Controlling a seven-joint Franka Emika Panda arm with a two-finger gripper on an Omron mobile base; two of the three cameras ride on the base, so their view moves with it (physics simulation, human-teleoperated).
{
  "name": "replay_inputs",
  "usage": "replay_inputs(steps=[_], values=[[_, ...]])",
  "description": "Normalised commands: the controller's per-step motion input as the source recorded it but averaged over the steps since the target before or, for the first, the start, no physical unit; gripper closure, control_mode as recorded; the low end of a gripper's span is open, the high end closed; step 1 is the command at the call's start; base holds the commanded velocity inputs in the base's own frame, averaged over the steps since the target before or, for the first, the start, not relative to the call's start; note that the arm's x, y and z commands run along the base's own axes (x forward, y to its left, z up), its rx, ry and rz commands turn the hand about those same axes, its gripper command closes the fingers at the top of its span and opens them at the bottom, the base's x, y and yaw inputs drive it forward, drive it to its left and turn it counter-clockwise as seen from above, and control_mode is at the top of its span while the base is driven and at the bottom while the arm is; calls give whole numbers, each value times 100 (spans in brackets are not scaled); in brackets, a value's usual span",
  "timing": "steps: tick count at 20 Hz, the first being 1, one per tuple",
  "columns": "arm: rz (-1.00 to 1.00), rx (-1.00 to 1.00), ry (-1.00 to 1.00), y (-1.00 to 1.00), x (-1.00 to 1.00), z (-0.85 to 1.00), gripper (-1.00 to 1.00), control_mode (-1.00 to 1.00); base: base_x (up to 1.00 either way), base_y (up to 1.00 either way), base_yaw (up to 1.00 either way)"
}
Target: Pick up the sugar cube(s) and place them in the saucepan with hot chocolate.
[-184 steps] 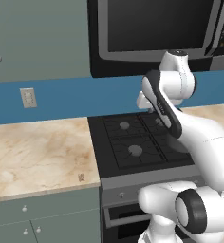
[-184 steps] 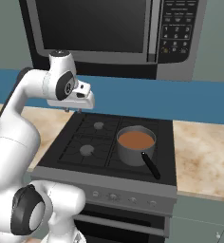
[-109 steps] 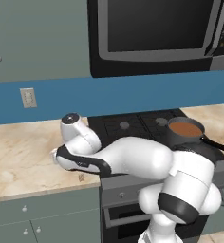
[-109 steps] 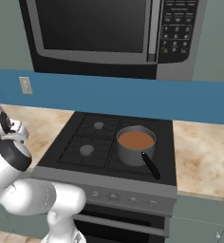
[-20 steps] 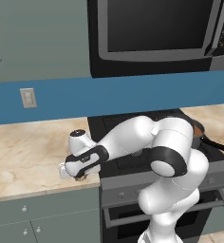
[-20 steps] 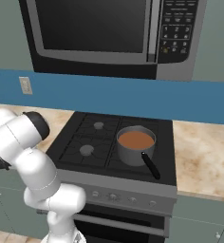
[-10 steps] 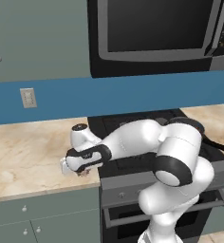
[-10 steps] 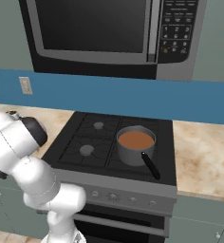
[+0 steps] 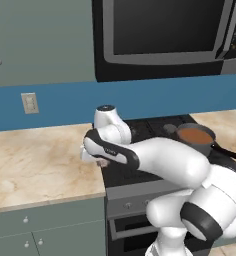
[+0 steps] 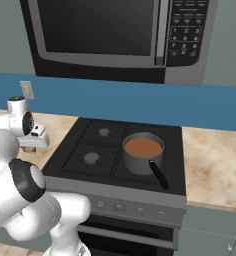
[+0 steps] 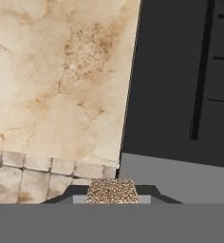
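Fingers (image 11: pixel 112 198) apparently pinching speckled sugar cube (image 11: pixel 112 191), above counter edge (image 11: pixel 52 95) beside stove (image 11: pixel 180 71)

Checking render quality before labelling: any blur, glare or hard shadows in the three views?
Left base view: soft all over, flat even light, no glare on the microwave. Right base view: crisper, saucepan clearly edged, faint shading only. Hand view: sugar cube in the claw shows sharp speckle; counter veining slightly smeared.

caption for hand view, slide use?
Speckled sugar cube held in the gripper above the seam between beige counter and black stove.
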Motion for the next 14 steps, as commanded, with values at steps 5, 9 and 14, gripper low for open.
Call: replay_inputs(steps=[5, 9, 14], values=[[0, 0, 0, -76, 0, 93, 100, -100, 0, 0, 0], [0, 0, 0, -94, 5, 59, 100, -100, 0, 0, 0], [-2, 0, 0, -100, 25, 8, 100, -100, 0, 0, 0]])
